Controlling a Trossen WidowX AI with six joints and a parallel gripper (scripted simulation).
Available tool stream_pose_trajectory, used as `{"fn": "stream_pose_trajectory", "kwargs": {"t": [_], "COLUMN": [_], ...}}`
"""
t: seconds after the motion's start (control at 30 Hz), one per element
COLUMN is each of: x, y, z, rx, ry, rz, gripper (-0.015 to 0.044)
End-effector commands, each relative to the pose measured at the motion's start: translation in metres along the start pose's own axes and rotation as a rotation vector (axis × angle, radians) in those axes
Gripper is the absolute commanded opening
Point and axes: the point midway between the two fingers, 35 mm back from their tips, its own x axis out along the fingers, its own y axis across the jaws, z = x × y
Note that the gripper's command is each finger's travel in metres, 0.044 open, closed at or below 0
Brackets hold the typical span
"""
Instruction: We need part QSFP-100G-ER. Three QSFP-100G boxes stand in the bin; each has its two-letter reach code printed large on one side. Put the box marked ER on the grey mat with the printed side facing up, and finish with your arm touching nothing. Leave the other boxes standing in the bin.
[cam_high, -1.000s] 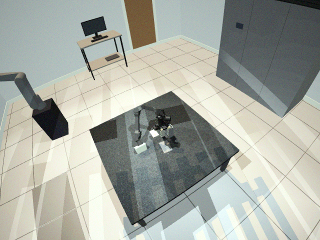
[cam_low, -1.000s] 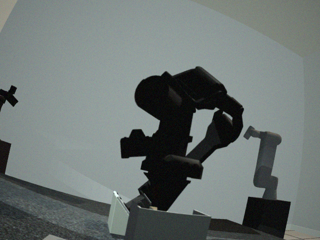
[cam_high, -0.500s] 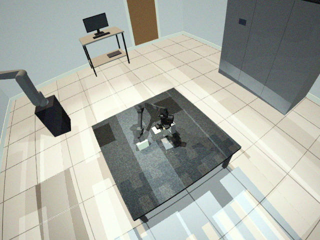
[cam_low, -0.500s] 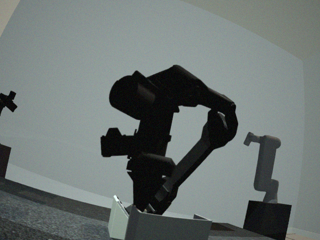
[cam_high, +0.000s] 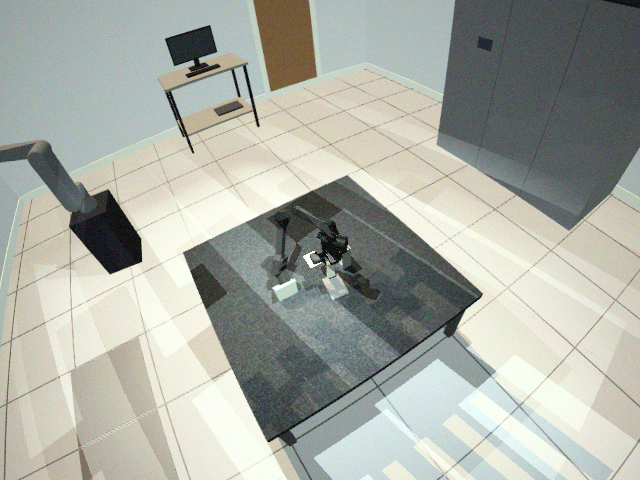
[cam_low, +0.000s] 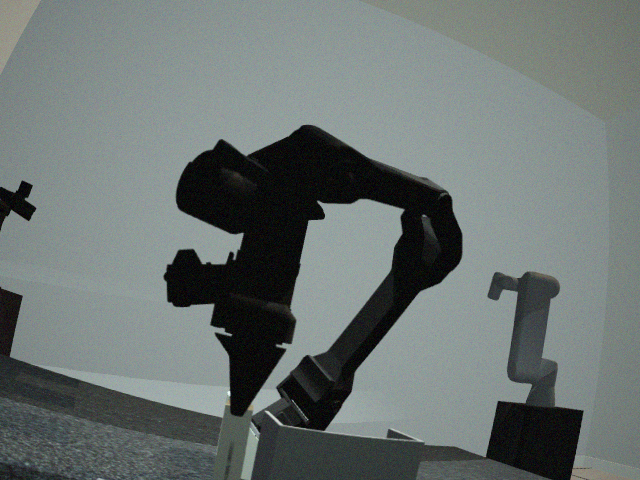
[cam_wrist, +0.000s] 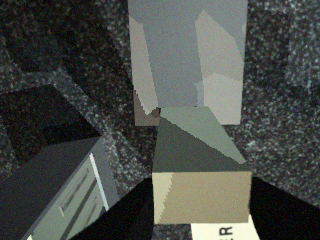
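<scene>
Seen from the wrist, the mat (cam_high: 336, 289) (cam_wrist: 175, 60) lies at 12 o'clock from the gripped box (cam_high: 329, 269) (cam_low: 230, 444) (cam_wrist: 201, 197), the card (cam_high: 309, 259) (cam_wrist: 212, 232) at 6, the bin (cam_high: 346, 259) (cam_low: 341, 454) (cam_wrist: 45, 180) around 8 or 9. From the top, a block (cam_high: 285, 289) sits at the mat's 9 o'clock.

shot from high and far, slanting down to the table (cam_high: 320, 335) (cam_low: 103, 434) (cam_wrist: 280, 75); from low and near, tilted, facing the arm (cam_high: 330, 238) (cam_low: 305, 165); from the wrist, closest, looking down; sharing the bin (cam_high: 345, 258) (cam_low: 341, 454) (cam_wrist: 45, 185) in exterior and wrist.
</scene>
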Motion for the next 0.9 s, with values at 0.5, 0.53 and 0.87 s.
{"fn": "stream_pose_trajectory", "kwargs": {"t": [0.5,0.53,0.87], "x": [0.017,0.017,0.015], "y": [-0.003,-0.003,-0.003], "z": [0.006,0.006,0.007], "rx": [0.005,0.005,0.004], "ry": [-0.001,-0.001,-0.004], "rz": [-0.004,-0.004,-0.006], "gripper": [0.0159,0.0159,0.0243]}}
